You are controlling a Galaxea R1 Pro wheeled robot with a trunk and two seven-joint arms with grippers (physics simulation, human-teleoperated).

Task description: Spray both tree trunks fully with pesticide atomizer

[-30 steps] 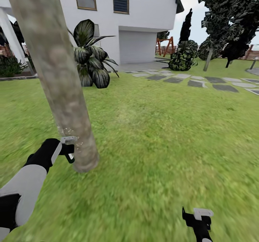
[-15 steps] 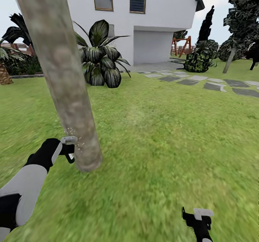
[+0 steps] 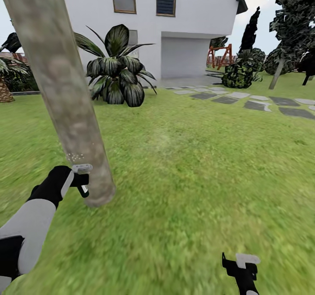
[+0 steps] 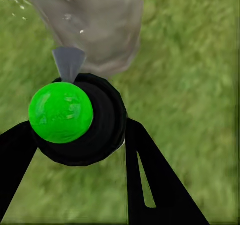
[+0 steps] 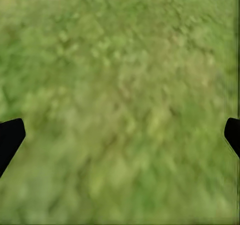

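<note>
- Right now my left end effector [image 3: 82,182] sits low beside the thick mottled grey-tan tree trunk [image 3: 65,89], almost touching its base, with the black and white forearm reaching in from the lower left of the head view.
- From the left wrist camera I see that end effector [image 4: 80,135] clenched on the small dark pesticide atomizer [image 4: 82,120], its black fingers [image 4: 150,175] pressed against either side of the round body.
- On the atomizer's near end I see a bright green ball-shaped cap [image 4: 61,112], and a grey wedge-shaped nozzle [image 4: 69,62] at the far end points straight at the trunk [image 4: 95,25].
- Fine pale whitish specks of pesticide [image 3: 75,156] speckle the bark just above the left end effector; a few more specks [image 4: 22,5] float near the trunk in the wrist camera.
- My right end effector [image 3: 240,266] hangs low over the blurry green grass floor [image 3: 188,185], well apart from the trunk.
- Its wrist camera shows the two black fingertips [image 5: 10,137] at opposite edges of the picture, spread wide with nothing but grass [image 5: 120,105] between them, so it is released.
- Farther off stand a white house [image 3: 175,28], a dark broad-leaved bush [image 3: 116,67] and grey stepping slabs [image 3: 258,104].
</note>
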